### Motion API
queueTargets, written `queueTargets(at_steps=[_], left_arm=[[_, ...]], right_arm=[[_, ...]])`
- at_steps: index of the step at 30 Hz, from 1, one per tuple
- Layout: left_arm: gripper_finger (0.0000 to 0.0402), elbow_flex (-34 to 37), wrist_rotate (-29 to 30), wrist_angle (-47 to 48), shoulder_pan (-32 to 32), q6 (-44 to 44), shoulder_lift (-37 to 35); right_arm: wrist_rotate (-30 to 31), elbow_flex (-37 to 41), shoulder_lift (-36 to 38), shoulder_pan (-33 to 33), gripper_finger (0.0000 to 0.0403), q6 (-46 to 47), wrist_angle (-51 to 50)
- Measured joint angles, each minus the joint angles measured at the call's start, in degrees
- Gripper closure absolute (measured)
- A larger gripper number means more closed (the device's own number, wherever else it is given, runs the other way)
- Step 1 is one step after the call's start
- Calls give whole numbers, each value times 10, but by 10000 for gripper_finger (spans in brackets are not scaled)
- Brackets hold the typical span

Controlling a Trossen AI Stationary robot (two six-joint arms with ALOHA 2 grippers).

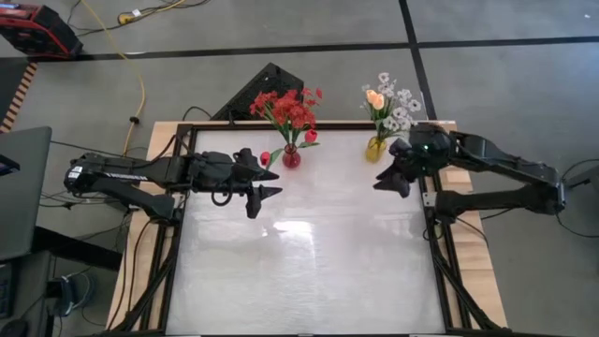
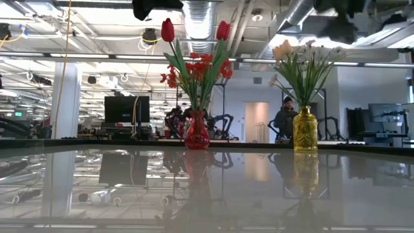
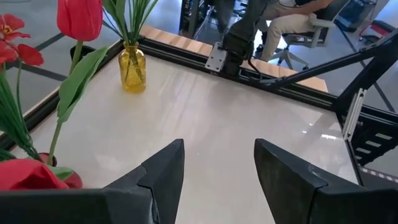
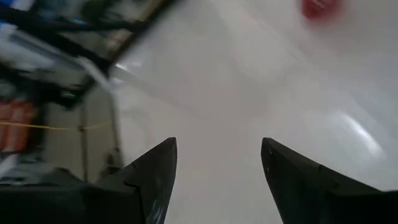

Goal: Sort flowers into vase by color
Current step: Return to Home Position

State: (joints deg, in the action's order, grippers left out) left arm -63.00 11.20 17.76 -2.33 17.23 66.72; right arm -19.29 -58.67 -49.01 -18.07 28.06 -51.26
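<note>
Flowers (image 2: 206, 61) in glassy red vase (image 2: 197, 134) and yellow vase (image 2: 305, 129); left gripper (image 3: 219, 143), right gripper (image 4: 218, 140) both agape, empty

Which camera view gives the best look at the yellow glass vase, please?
The low view: the yellow glass vase stands side-on, whole, with its cream and white flowers above. The high view shows it only from above, foreshortened. The left wrist view catches it with flowers cropped. The right wrist view misses it.
</note>
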Motion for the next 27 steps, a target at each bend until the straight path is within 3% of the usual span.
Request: queueTargets(at_steps=[7,12,20,23,27], left_arm=[[219,0,1,-16,0,-1,0],[219,0,-19,-50,0,-14,-2],[225,4,-53,-71,0,-64,-37],[243,33,-39,-89,0,-67,-70],[285,93,-21,-128,4,-68,-120]], right_arm=[[-1,0,-25,118,143,16,209],[0,0,-67,173,143,-41,347],[4,0,-135,177,151,-99,382],[4,0,-150,175,191,-138,382],[1,24,-153,160,294,-192,402]])
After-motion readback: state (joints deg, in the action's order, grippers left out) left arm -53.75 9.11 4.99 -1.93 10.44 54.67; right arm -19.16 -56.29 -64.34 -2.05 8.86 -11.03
